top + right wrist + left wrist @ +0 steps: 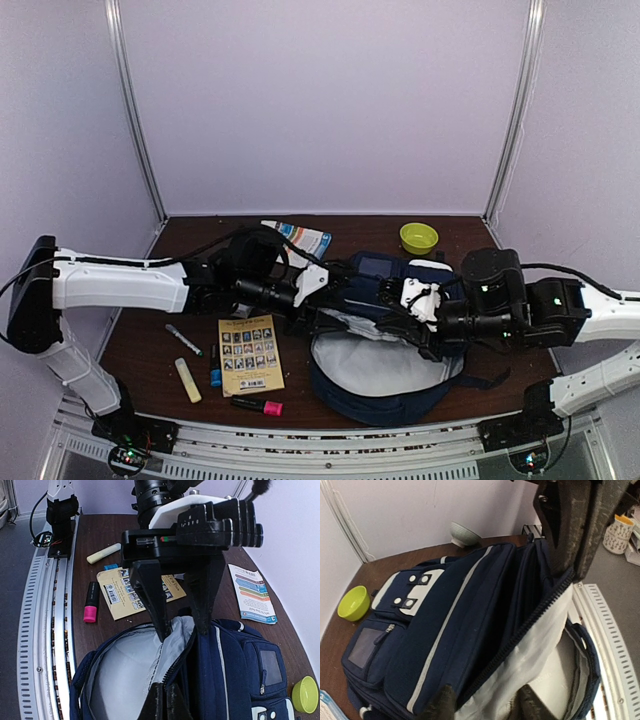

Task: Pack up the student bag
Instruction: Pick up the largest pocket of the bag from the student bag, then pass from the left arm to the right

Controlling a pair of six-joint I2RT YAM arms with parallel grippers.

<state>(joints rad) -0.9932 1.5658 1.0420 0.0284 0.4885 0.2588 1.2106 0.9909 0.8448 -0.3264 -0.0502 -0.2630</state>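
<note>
- Navy fabric with a grey lining: the student bag is lying at the lower centre of the top view, and its main compartment is gaping toward the bottom edge of the frame.
- We are pinching the bag's zip rim with the right gripper, fingers fully together on the fabric, at the bottom of the right wrist view.
- The left gripper is straddling that same rim at mid frame. Its jaws are standing partly apart with lining between them, and as far as we are seeing it is not clamped.
- We are judging that the left jaws should be closing squarely on lining and zip tape together. Both arms should then be drawing gently apart and upward, holding the mouth wide.
- The booklet and pink-capped marker are lying at lower left, not yet packed.
</note>
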